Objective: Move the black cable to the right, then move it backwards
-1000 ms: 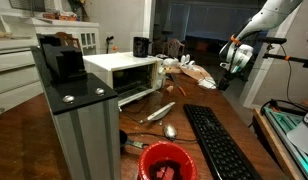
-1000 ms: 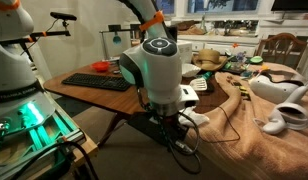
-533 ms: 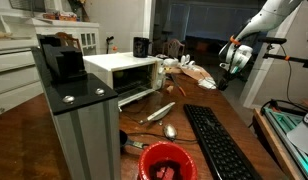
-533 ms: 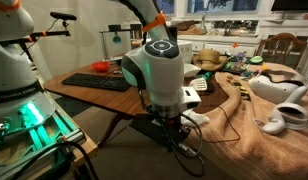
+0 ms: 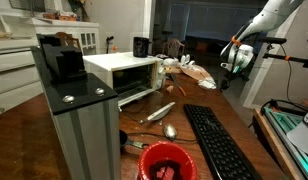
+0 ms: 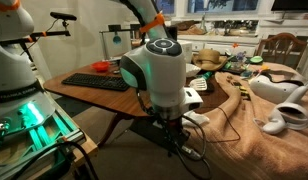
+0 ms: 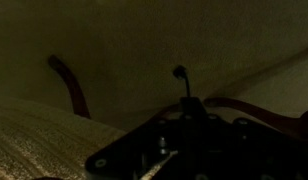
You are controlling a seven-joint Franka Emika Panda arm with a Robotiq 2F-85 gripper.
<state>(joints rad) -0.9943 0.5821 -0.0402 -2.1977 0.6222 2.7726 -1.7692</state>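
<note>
Handling the black cable (image 6: 227,112), lying slack on the table (image 5: 204,98) right up to the keyboard's edge: expect light, limp, easily dragged; pinch at mid-run, judged best. Hand nearly closed; seen raised beyond the keyboard's far end.

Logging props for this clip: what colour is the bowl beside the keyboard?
Red. The bowl shows best in an exterior view, near the black keyboard.

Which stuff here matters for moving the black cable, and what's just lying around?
For the job: cable, tool.
Lying about: keyboard, microwave, bowl, spoon.
</note>
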